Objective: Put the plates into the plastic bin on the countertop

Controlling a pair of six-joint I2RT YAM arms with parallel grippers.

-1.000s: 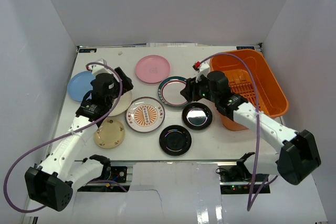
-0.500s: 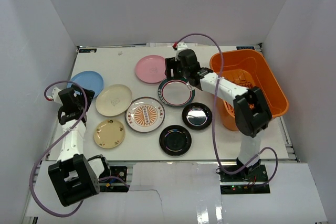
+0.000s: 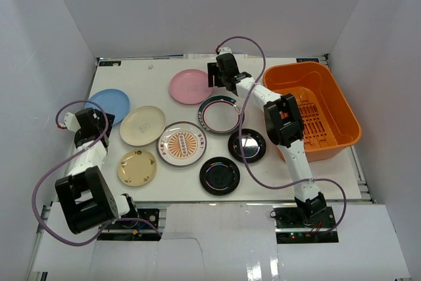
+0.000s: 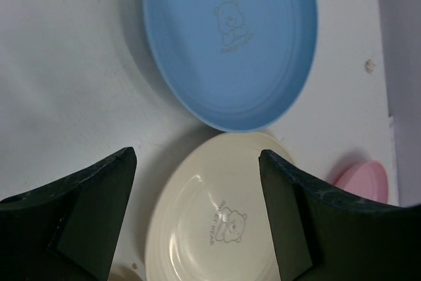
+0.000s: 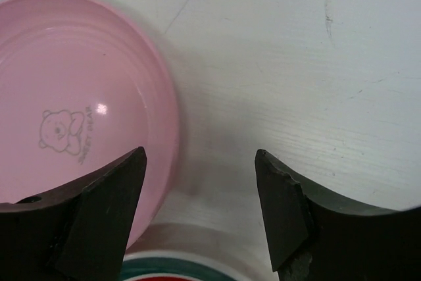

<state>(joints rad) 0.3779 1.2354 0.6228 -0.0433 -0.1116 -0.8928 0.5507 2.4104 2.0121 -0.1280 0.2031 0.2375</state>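
Note:
Several plates lie on the white countertop [image 3: 164, 70]: light blue [image 3: 105, 104], pink [image 3: 191, 86], teal-rimmed [image 3: 220, 115], orange sunburst [image 3: 182, 143], two glossy black [image 3: 247, 145] [image 3: 220, 176], cream [image 3: 142, 126] and a smaller tan one [image 3: 137, 167]. The orange plastic bin [image 3: 342, 106] stands at the right with no plates in it. My left gripper [image 3: 97, 122] [image 4: 197, 189] is open and empty, left of the cream plate [image 4: 223, 222] near the blue plate [image 4: 230, 37]. My right gripper [image 3: 225, 82] [image 5: 200, 189] is open and empty, between the pink plate [image 5: 72, 116] and the teal-rimmed plate [image 5: 177, 271].
White walls enclose the table on the left, back and right. Purple cables loop from both arms over the table. The bin's slotted base [image 3: 309, 120] shows.
My left arm has drawn back to the table's left edge by the blue plate. My right arm has swung from the bin side to the back, beside the pink plate. No plate moved.

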